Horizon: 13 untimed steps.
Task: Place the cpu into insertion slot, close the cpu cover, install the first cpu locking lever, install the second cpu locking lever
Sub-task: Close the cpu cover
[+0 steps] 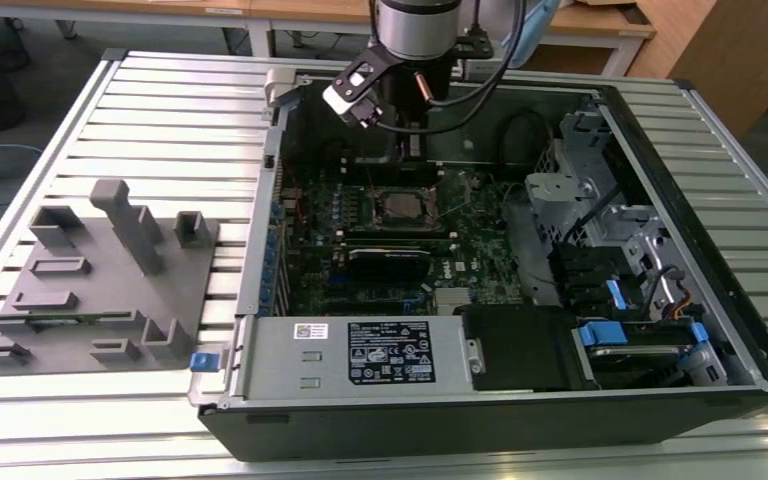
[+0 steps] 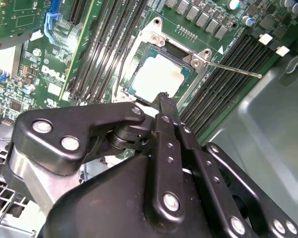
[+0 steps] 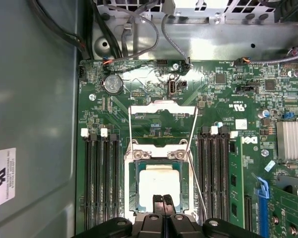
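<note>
Gripper [image 3: 163,200], fingers pressed together and apparently empty, poised over cpu [image 3: 159,181] seated in insertion slot [image 3: 135,166]; cpu cover [image 3: 161,105] stands open.

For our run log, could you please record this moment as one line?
cpu in insertion slot | cpu cover open | locking lever unlatched | gripper shut, over cpu

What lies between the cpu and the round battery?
In the first wrist view, the open cpu cover lies between cpu and battery.
</note>
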Available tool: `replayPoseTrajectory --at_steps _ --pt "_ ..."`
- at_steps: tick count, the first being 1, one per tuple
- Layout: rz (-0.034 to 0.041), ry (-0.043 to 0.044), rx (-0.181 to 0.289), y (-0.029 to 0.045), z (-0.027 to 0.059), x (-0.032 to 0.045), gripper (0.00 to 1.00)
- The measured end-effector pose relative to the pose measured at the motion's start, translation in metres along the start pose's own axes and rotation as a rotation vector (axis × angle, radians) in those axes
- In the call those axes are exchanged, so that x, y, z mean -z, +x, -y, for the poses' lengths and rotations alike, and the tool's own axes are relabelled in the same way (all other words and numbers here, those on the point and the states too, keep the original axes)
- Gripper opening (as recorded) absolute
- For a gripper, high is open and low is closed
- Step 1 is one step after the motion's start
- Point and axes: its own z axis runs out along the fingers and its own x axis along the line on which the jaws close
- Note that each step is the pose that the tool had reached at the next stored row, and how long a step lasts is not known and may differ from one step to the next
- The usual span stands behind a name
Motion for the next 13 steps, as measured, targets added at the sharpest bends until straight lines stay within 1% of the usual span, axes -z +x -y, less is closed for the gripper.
replayPoseTrajectory --at_steps 6,13 --pt "0.0 0.0 0.0 -0.0003 -0.0005 0.0074 0.11" --pt "0.0 -0.0001 0.0 -0.0003 -0.0006 0.0078 0.11"
